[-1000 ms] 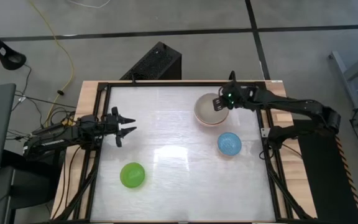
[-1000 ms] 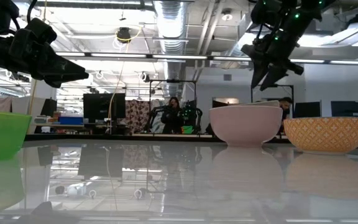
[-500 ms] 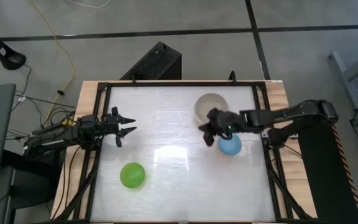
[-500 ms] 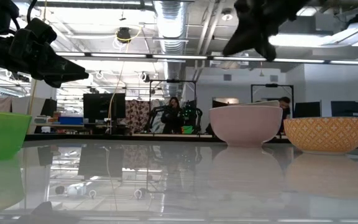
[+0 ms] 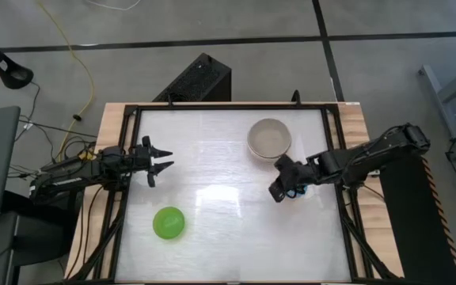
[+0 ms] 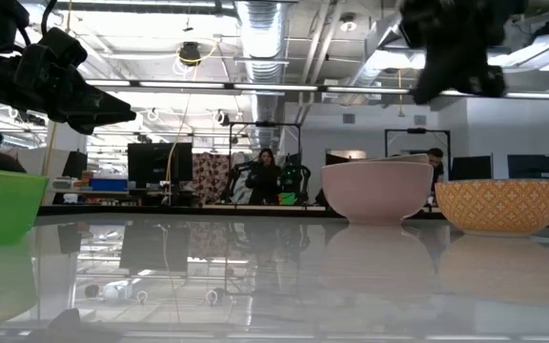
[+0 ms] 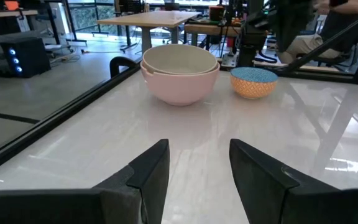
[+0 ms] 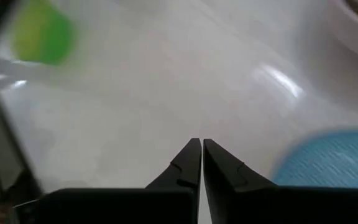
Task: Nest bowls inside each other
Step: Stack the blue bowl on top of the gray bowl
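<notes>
A cream-white bowl sits nested in a salmon-pink bowl [image 5: 269, 138] at the far right of the table, also in the left wrist view [image 7: 179, 71]. A blue bowl [image 5: 298, 191] with an orange patterned outside [image 6: 498, 205] stands just nearer, mostly hidden under my right arm. A green bowl [image 5: 169, 223] rests near the front left. My right gripper [image 5: 275, 194] hangs shut above the table beside the blue bowl [image 8: 328, 158], touching nothing. My left gripper [image 5: 163, 158] stands open at the left edge.
A black frame [image 5: 125, 119] runs around the white tabletop. Bare tabletop lies between the green bowl and the bowls on the right. The room beyond holds desks, screens and a person [image 6: 267, 171] far behind the table.
My right gripper has swung from above the nested cream and pink bowls toward the table's near edge, to beside the blue bowl, turning as it went; its fingers now point toward the table's left. The bowls have stayed where they were.
</notes>
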{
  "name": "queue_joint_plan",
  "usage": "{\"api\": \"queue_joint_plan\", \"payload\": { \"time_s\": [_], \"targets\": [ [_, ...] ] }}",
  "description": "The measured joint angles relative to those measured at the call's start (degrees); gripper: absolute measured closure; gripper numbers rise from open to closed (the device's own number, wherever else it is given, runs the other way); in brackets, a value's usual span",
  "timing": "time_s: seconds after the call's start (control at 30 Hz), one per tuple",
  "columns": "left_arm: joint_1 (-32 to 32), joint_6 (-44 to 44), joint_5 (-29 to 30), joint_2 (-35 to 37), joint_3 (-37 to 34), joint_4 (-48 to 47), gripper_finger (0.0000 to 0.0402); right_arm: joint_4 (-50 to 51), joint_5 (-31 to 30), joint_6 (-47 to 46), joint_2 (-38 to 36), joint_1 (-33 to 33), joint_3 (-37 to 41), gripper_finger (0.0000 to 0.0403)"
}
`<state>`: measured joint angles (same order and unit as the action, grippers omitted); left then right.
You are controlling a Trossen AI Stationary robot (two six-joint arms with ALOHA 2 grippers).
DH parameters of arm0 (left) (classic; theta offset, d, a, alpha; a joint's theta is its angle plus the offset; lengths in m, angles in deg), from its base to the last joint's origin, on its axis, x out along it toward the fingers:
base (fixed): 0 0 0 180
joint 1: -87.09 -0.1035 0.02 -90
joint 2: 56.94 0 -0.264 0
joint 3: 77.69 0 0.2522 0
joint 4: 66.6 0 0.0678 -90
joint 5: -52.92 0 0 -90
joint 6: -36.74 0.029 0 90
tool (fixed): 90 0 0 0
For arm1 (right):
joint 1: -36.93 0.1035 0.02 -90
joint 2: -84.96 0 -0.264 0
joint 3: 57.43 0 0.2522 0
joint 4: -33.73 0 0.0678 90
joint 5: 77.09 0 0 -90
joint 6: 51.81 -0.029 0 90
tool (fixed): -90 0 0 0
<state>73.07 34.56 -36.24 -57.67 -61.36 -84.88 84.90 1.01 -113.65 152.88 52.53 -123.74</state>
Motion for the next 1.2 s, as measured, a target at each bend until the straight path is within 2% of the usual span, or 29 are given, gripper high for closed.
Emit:
{"api": "queue_joint_plan", "payload": {
  "time_s": [0.2,0.33,0.47,0.7,0.8,1.0,1.2],
  "targets": [
    [0.0,0.0,0.0,0.0,0.0,0.0,0.0244,12.0,0.0,-9.7,0.0,-0.4,0.0,0.0362],
    [0.0,0.0,0.0,0.0,0.0,0.0,0.0244,12.8,-0.3,-10.7,0.0,-0.7,0.0,0.0337],
    [0.0,0.0,0.0,0.0,0.0,0.0,0.0244,12.8,-0.2,-11.6,0.6,-0.7,0.0,0.0288],
    [0.0,0.0,0.0,0.0,0.0,0.0,0.0244,12.5,1.3,-12.1,4.9,-0.9,0.3,0.0169],
    [0.0,0.0,-0.1,0.0,0.0,0.0,0.0244,12.3,3.1,-11.4,7.7,-1.5,0.3,0.0142],
    [0.0,0.0,-0.1,0.0,0.0,0.0,0.0244,11.3,4.8,-10.3,13.3,-2.3,0.3,0.0138],
    [0.0,0.0,-0.1,0.0,0.0,0.0,0.0244,11.3,5.0,-8.8,17.5,-2.3,0.3,0.0153]
  ]
}}
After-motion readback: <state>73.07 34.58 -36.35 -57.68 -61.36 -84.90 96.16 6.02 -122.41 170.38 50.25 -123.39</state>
